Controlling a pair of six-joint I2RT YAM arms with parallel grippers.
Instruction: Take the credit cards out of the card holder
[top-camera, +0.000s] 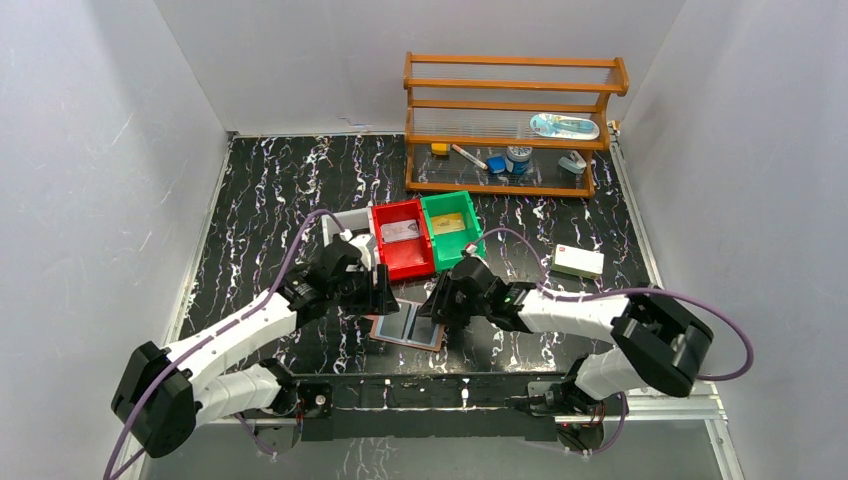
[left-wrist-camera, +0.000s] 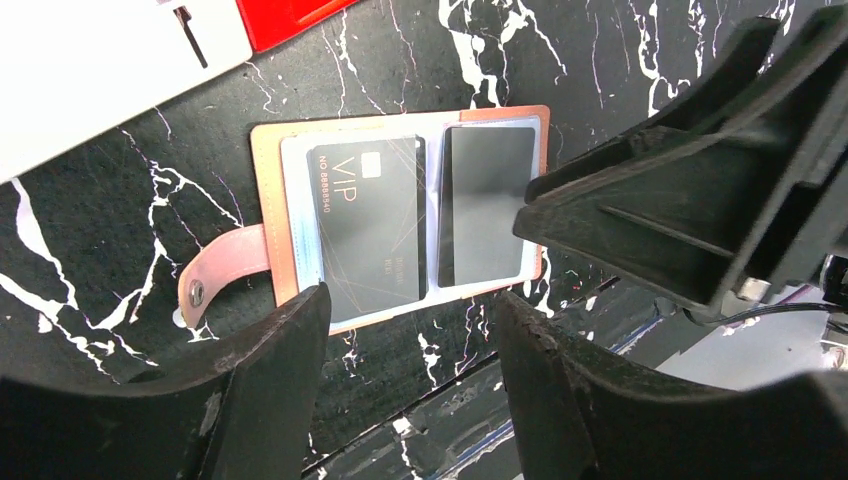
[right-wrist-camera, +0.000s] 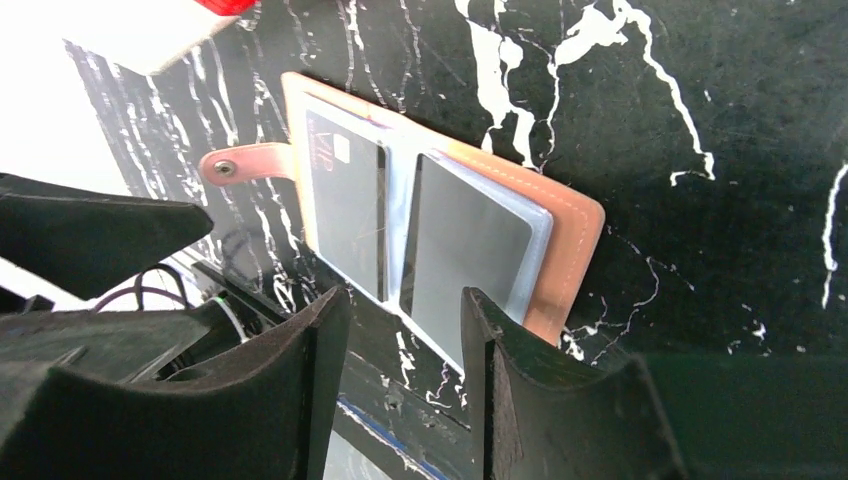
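Observation:
The card holder (top-camera: 408, 326) lies open and flat on the black marble table, near the front edge between both arms. It is reddish-brown leather (left-wrist-camera: 266, 180) with a strap tab (left-wrist-camera: 225, 268) on its left. A dark VIP card (left-wrist-camera: 365, 225) sits in one pale pocket and a plain dark card (left-wrist-camera: 487, 200) in the other. My left gripper (top-camera: 385, 293) is open and empty, above the holder's back left corner. My right gripper (top-camera: 438, 304) is open and empty, hovering over the holder's near edge (right-wrist-camera: 405, 297) by the plain card (right-wrist-camera: 465, 245).
A red bin (top-camera: 402, 238) and a green bin (top-camera: 452, 228), each with a card inside, stand just behind the holder. A white tray (top-camera: 350, 225) is left of them. A white box (top-camera: 578, 262) lies to the right. A wooden rack (top-camera: 510, 125) stands at the back.

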